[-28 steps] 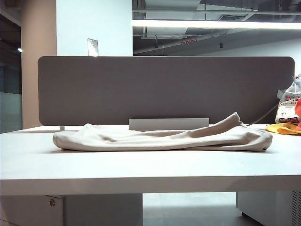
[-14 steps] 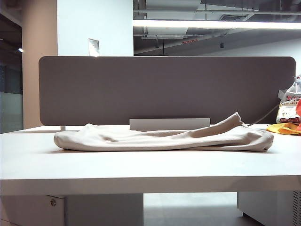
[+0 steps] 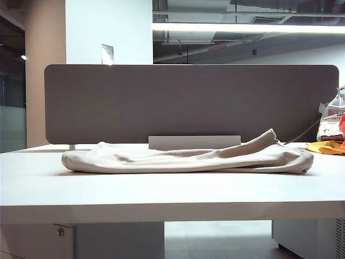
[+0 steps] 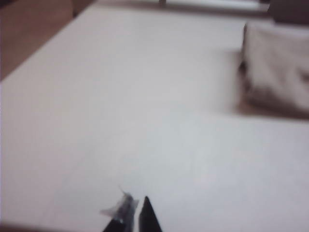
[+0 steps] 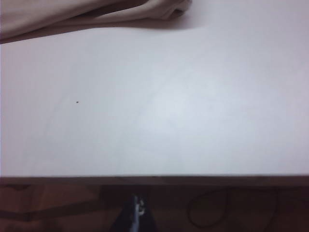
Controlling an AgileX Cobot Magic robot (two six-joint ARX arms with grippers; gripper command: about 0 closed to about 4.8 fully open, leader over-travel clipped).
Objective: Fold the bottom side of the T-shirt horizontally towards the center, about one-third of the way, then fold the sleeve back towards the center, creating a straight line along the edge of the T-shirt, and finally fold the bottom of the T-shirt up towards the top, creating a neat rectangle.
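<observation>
Folded beige knit T-shirt [image 3: 188,157] mid-frame on white table [image 3: 161,197]; left gripper [image 4: 133,215] and right gripper [image 5: 137,212] closed, empty, well apart from it.

ext: table-edge level, frontal | wrists: above table [image 3: 172,194], share T-shirt [image 3: 188,157]

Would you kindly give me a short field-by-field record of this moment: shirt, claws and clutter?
T-shirt: beige, folded into a long low bundle across the white table
Left claw: shut, empty, over bare table, apart from the shirt
Right claw: shut, empty, back past the table's near edge
Clutter: printed plastic bag and orange-yellow cloth at far right
Backdrop: grey divider panel
</observation>
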